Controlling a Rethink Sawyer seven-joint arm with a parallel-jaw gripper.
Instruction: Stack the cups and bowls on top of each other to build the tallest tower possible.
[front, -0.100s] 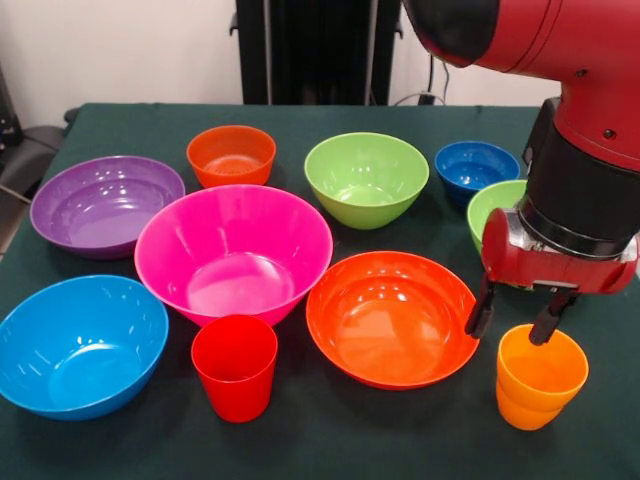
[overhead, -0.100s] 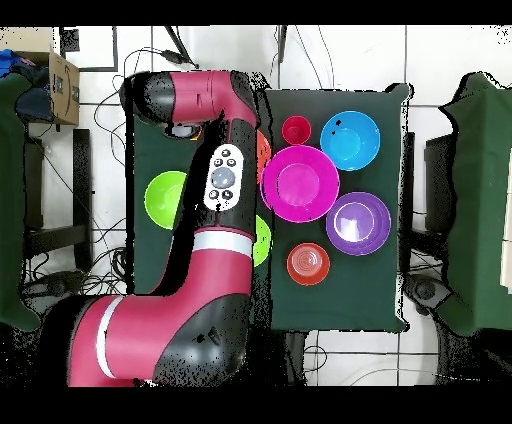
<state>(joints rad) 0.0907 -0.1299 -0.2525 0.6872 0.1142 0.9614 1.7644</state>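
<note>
A: Where is the gripper (front, -0.100s: 518, 325)?
B: Lower right of the front view, its two dark fingers spread, tips just above the rim of the glossy orange plastic tumbler (front, -0.100s: 540, 377).

A: And the other pieces?
B: Nothing is stacked. The glossy red plastic tumbler (front, -0.100s: 235, 367) stands bottom centre, between the large blue bowl (front, -0.100s: 233, 250) and large orange-red bowl (front, -0.100s: 392, 317).

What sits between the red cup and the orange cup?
In the front view, the big orange-red bowl lies between the red cup and the orange cup, set slightly farther back than both.
</note>
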